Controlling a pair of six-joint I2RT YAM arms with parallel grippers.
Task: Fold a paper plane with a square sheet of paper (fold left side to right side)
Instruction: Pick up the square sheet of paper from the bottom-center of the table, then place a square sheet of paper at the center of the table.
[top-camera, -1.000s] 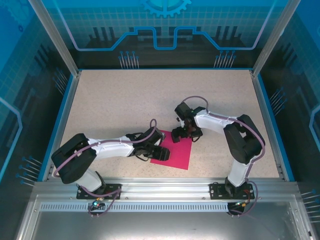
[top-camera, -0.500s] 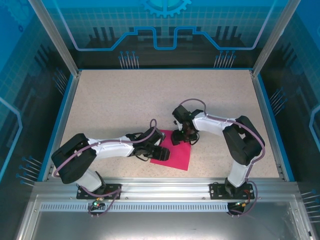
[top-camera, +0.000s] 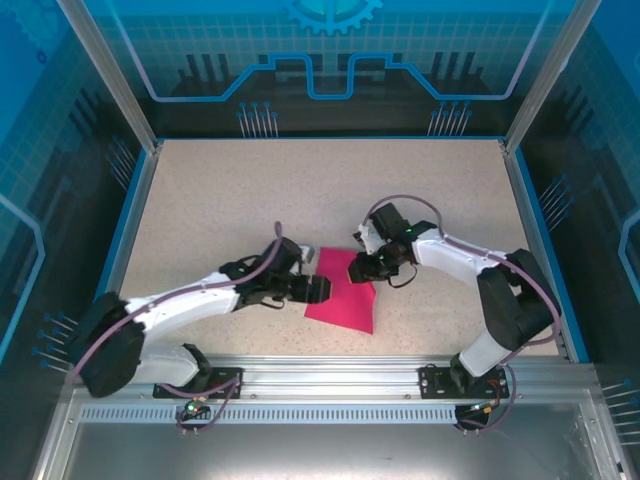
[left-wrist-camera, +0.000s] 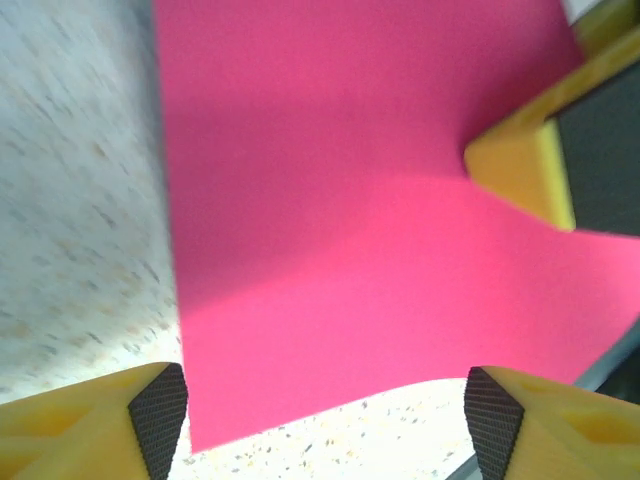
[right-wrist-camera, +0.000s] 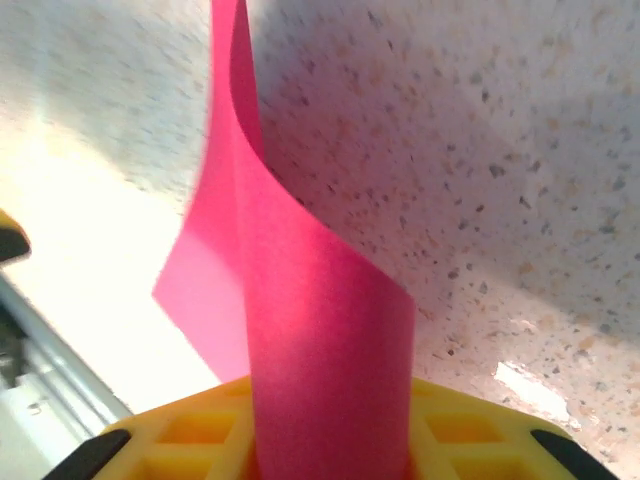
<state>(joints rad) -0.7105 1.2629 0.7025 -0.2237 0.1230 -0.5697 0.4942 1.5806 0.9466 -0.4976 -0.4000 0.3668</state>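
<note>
the square sheet of paper (top-camera: 343, 300) lies on the table (top-camera: 220, 200), one corner curled up and pinched by the right gripper (top-camera: 362, 270), the left gripper (top-camera: 318, 289) spread wide at its left edge; i judge the fold barely begun, needing edges aligned next.

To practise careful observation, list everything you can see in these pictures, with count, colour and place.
square sheet of paper: one, magenta-pink, table middle, one edge curled up.
table: one, speckled beige, beneath everything.
enclosure walls: three, blue, back and sides.
metal rail: one, silver, near edge.
left arm: one, white-black, left of paper.
right arm: one, white-black, right of paper.
left gripper: one, yellow-fingered, open over the paper's left edge.
right gripper: one, yellow-fingered, shut on the raised edge.
</note>
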